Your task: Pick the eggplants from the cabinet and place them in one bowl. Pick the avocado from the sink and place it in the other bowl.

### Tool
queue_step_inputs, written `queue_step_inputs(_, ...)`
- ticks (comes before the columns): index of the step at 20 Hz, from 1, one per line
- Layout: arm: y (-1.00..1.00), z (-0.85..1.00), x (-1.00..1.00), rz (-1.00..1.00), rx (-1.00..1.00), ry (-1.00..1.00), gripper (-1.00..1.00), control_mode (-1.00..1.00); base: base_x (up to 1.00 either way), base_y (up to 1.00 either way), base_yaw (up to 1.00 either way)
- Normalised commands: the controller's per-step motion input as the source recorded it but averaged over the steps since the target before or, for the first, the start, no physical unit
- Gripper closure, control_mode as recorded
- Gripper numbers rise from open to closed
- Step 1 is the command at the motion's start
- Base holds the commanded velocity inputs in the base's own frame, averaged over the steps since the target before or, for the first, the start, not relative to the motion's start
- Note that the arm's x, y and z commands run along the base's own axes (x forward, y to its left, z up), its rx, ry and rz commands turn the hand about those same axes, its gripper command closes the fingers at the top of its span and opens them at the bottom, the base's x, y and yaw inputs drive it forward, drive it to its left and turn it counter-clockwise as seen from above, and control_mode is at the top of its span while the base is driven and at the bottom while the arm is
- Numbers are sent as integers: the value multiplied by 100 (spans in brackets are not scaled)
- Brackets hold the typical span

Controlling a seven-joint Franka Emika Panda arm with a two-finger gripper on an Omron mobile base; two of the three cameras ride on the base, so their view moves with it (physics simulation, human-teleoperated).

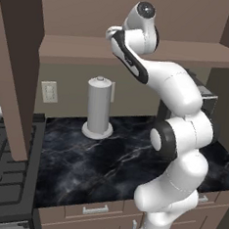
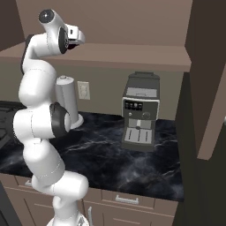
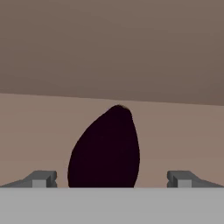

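Observation:
A dark purple eggplant [image 3: 106, 151] lies on the brown cabinet shelf [image 3: 175, 131], filling the lower middle of the hand view. My gripper [image 3: 111, 179] is open, with one fingertip on each side of the eggplant's near end and a wide gap to each. In the left base view the hand [image 1: 113, 34] reaches up to the open cabinet shelf [image 1: 200, 53], and the right base view has the hand [image 2: 75, 36] at the same shelf. The bowls, the sink and the avocado are out of view.
Below the shelf is a black marble counter [image 1: 112, 160] with a grey paper towel holder [image 1: 99, 107] and a coffee machine [image 2: 140, 117]. A stove [image 1: 3, 175] sits at the left. An open cabinet door [image 1: 14, 73] hangs at the left, another [image 2: 207, 79] at the right.

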Motion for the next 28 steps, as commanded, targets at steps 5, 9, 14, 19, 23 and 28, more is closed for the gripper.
queue_step_inputs(5,0,-1,19,0,0,0,-100,-100,0,0,0)
queue_step_inputs(9,0,-4,15,0,0,0,-100,-100,0,0,0)
queue_step_inputs(14,10,-22,2,0,0,0,100,-100,0,0,0)
queue_step_inputs(19,4,-13,0,0,0,0,100,-100,0,0,0)
queue_step_inputs(23,1,10,-18,0,-1,-5,100,-100,0,0,0)
queue_step_inputs(28,-1,8,-47,0,0,-8,100,-100,0,0,0)
